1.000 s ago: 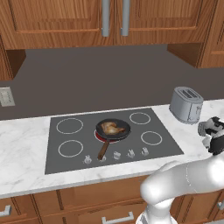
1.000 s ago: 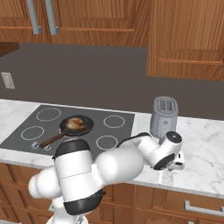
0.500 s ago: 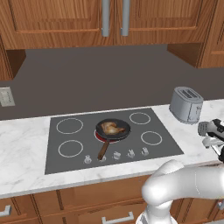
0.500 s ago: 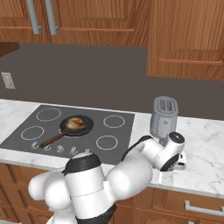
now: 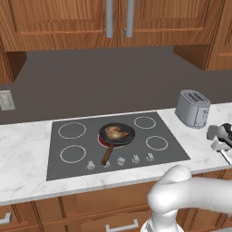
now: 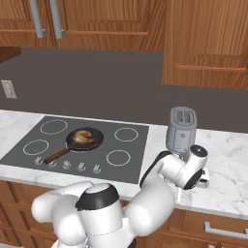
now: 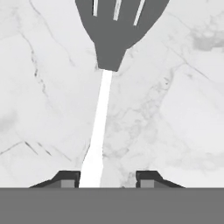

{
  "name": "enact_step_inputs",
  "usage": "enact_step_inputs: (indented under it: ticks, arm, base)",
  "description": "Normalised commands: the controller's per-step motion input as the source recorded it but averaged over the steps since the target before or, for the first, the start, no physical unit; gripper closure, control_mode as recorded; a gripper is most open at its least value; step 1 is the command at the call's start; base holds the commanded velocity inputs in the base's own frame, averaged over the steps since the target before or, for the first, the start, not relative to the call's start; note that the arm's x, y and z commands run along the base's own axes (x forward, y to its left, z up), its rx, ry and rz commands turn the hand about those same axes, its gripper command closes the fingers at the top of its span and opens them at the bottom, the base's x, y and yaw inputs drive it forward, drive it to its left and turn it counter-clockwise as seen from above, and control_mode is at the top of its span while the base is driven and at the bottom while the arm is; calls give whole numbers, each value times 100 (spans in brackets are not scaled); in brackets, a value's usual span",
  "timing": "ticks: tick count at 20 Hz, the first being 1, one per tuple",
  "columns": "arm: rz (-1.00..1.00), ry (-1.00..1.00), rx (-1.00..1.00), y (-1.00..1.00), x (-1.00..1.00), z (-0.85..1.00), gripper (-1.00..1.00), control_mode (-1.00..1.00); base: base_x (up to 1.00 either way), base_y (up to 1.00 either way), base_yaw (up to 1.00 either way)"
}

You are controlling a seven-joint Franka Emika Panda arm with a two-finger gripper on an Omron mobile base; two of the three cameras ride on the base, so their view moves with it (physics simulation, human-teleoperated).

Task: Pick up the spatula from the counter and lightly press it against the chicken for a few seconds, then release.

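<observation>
Holding the chicken (image 5: 115,132), the pan (image 5: 131,135) sits on the cooktop (image 5: 90,141).

No words, numbers or signs are showing clearly enough to read. The toaster (image 5: 193,108) is showing plain grey sides. The little knobs (image 5: 121,160) along the front of the stove (image 5: 174,150) may be carrying tiny marks, but they are looking too small to tell.

Toaster (image 6: 181,127) near fingers (image 7: 66,179); pan (image 6: 99,138) well apart
</observation>
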Motion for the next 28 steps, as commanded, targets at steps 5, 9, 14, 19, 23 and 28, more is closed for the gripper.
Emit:
enact_step_inputs:
  ticks: [5, 9, 14, 19, 23, 28]
  arm:
    - [0, 0, 0, 0, 0, 0, 100, -100]
    - [0, 0, 0, 11, -6, 2, 100, -100]
    - [0, 0, 0, 19, -18, 14, 100, -100]
    - [0, 0, 0, 24, -33, 25, 100, -100]
    - [0, 0, 0, 26, -43, 29, 100, -100]
    - [0, -1, -3, 31, -45, 34, 100, -100]
  base:
    - [0, 0, 0]
    - [0, 0, 0]
    - [0, 0, 0]
    - [0, 0, 0]
    - [0, 0, 0]
    - [0, 0, 0]
